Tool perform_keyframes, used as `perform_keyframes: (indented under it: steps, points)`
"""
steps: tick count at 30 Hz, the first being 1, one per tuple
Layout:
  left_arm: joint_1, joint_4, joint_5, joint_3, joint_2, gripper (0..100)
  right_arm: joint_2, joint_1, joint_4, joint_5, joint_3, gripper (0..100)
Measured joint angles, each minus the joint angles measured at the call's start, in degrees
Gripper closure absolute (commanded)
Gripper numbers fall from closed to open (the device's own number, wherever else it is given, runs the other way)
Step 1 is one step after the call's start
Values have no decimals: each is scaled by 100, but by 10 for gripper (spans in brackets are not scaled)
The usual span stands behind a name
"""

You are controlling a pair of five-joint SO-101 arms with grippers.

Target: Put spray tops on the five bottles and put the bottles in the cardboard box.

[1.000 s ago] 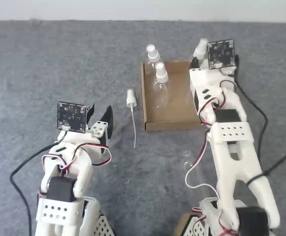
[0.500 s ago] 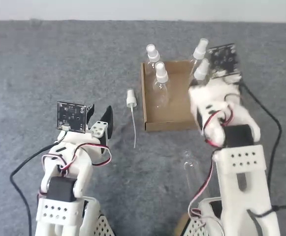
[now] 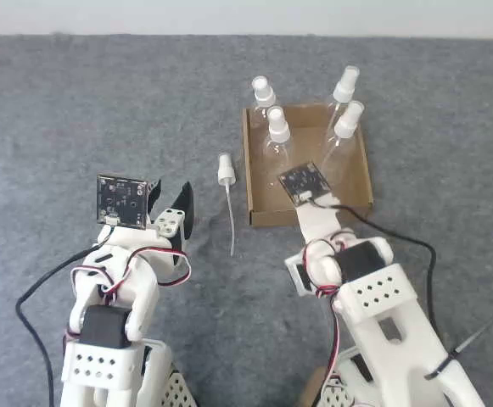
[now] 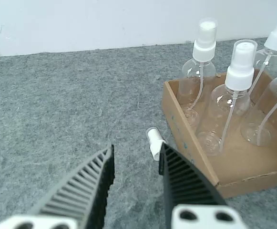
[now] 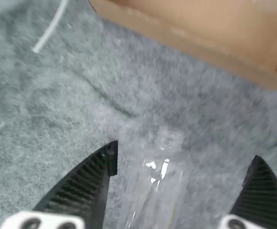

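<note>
in the cardboard box [image 3: 271, 218]: four bottles [image 3: 277, 151] stand upright, each with a white spray top fitted. two are toward the left wall and two toward the right wall.
left of the box: a loose spray top [image 3: 226, 172] lies flat on the grey worktop [image 3: 102, 110], near the box's left wall but apart from it. its thin tube trails back toward the arms.
fifth bottle [image 5: 159, 183]: clear and uncapped, it lies on the worktop near the box's front wall with its open neck toward the box.
right end effector [image 5: 185, 152]: released, with fingers spread wide on either side of the fifth bottle. whether they touch it cannot be told.
left end effector [image 4: 136, 150]: released and holding nothing, with fingers apart. it hangs above the worktop, facing the loose spray top and apart from it.
</note>
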Motion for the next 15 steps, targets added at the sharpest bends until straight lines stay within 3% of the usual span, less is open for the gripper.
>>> perform_keyframes:
  steps: [15]
  points:
    - [-26,0,0,0,0,855,0,-44,-123,-167,1169,649]
